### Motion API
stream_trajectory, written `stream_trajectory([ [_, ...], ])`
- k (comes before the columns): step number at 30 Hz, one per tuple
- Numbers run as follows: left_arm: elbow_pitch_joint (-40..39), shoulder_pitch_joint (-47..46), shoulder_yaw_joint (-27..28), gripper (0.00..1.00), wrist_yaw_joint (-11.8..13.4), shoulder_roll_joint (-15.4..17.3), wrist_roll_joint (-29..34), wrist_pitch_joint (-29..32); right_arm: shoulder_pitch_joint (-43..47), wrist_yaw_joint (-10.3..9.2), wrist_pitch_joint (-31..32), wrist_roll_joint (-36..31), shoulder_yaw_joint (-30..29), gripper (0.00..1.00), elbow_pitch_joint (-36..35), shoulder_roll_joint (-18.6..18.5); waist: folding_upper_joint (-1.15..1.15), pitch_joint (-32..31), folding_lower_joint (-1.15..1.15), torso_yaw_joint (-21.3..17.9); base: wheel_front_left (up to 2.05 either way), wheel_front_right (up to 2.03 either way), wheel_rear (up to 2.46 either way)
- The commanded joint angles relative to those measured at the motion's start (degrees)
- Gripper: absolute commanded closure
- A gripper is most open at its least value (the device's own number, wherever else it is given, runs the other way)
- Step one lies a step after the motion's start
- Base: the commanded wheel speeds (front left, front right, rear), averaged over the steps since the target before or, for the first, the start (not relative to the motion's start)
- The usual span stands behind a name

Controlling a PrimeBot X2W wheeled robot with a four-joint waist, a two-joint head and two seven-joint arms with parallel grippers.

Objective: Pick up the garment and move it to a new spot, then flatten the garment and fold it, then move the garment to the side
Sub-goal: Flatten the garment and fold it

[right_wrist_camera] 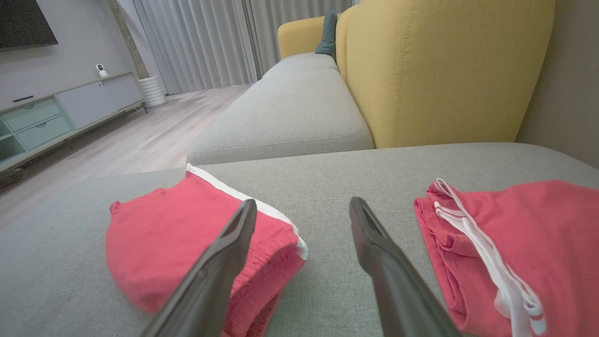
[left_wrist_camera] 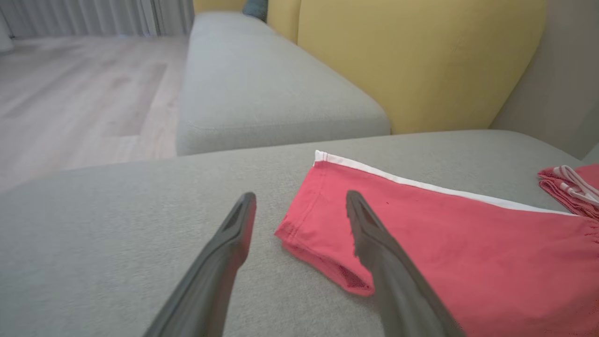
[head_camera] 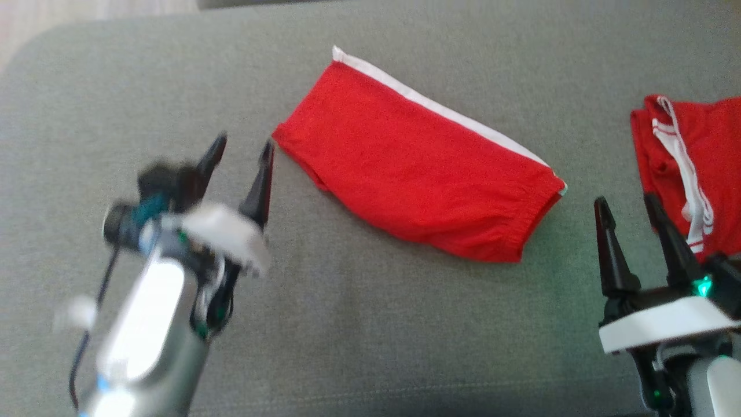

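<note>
Garment [head_camera: 417,162] lies folded and flat mid-way across the grey sofa cushion [head_camera: 347,324], but I'd say another fold is left before the move aside. Left tool [head_camera: 246,142] gapes empty just beside its left corner. The right tool [head_camera: 625,200] is wide and empty near another red bundle [head_camera: 694,156].

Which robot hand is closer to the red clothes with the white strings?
Right. The right gripper is just beside the stringy red clothes, fingers almost at their edge. The left gripper is far off, beyond the folded red shorts.
</note>
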Motion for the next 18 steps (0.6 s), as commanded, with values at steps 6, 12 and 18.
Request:
stream_trajectory([
  [6,11.06,-14.36,0.63,0.00,-4.46,-0.13,-2.55,7.57,-4.39,-0.04,-0.36,0.79,2.62,0.00,-1.98,-0.90,0.00,5.81,0.00,-3.44,0.00,0.00,0.00],
  [12,26.15,-23.12,-0.12,0.00,-6.70,0.44,-2.95,11.99,-5.83,-0.04,-1.30,1.30,3.41,0.00,-0.27,-0.59,0.00,8.33,0.00,-6.01,0.00,0.00,0.00],
  [18,36.02,-28.04,-1.51,0.00,-7.52,-0.06,-2.57,13.90,-5.73,-0.04,-1.87,1.81,2.99,0.00,0.83,-0.26,0.00,8.67,0.00,-6.66,0.00,0.00,0.00],
])
